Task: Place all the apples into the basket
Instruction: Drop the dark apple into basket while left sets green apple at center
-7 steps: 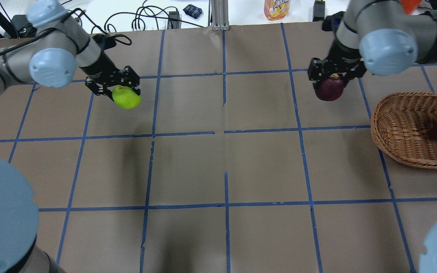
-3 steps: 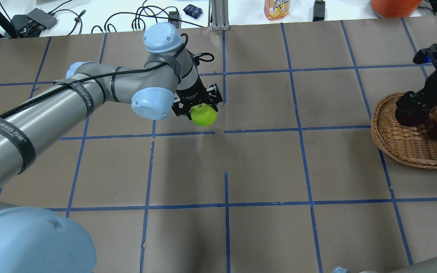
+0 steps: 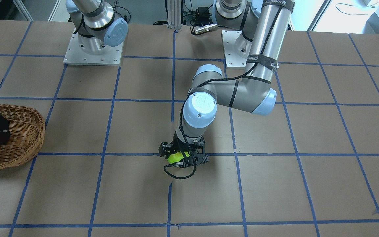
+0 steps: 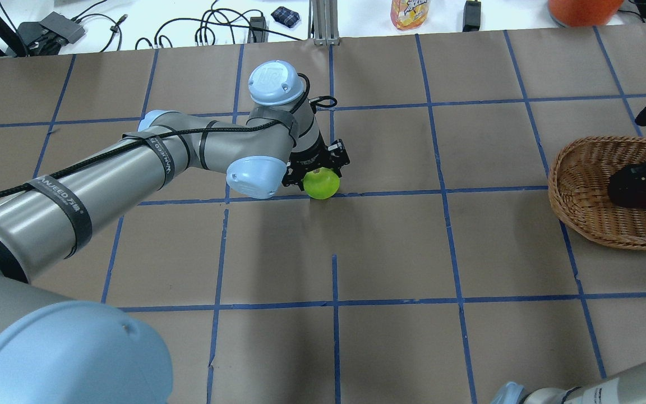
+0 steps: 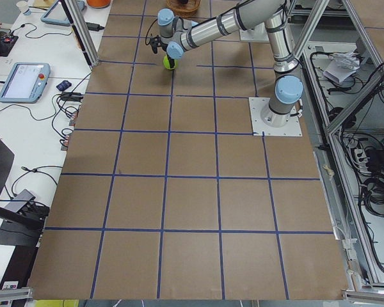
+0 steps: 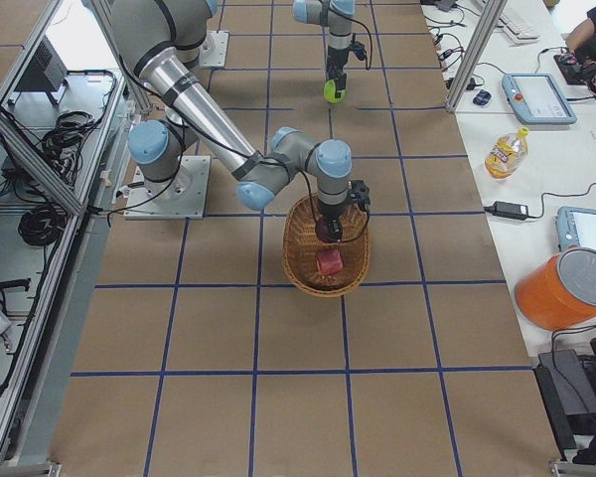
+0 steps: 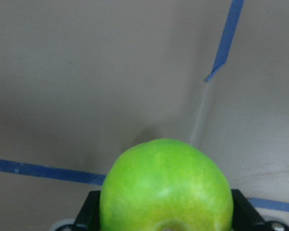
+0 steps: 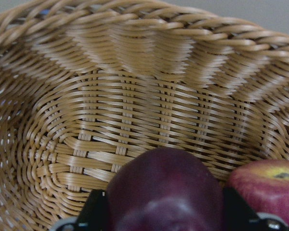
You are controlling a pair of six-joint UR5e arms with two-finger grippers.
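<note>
Wicker basket (image 4: 581, 216), surface's 3 o'clock edge: red apple (image 8: 272, 190) inside; maroon apple (image 8: 164, 187) low inside, pinched by right gripper (image 6: 328, 227), not yet released. Outstanding: green apple (image 4: 322, 184), near centre, pinched by left gripper (image 4: 316, 171).

The green apple (image 4: 322, 184) nearer centre, maroon apple (image 8: 166, 190) lower in basket (image 4: 581, 168).

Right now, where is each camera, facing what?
Front: across table, facing arm bases.
Overhead: behind robot, facing forward; left arm.
Exterior left: left end; left arm near.
Exterior right: right end; right arm near.
Left wrist: past left claw onto green apple.
Right wrist: right claw, maroon apple, into basket.
Overhead, front share green apple.
</note>
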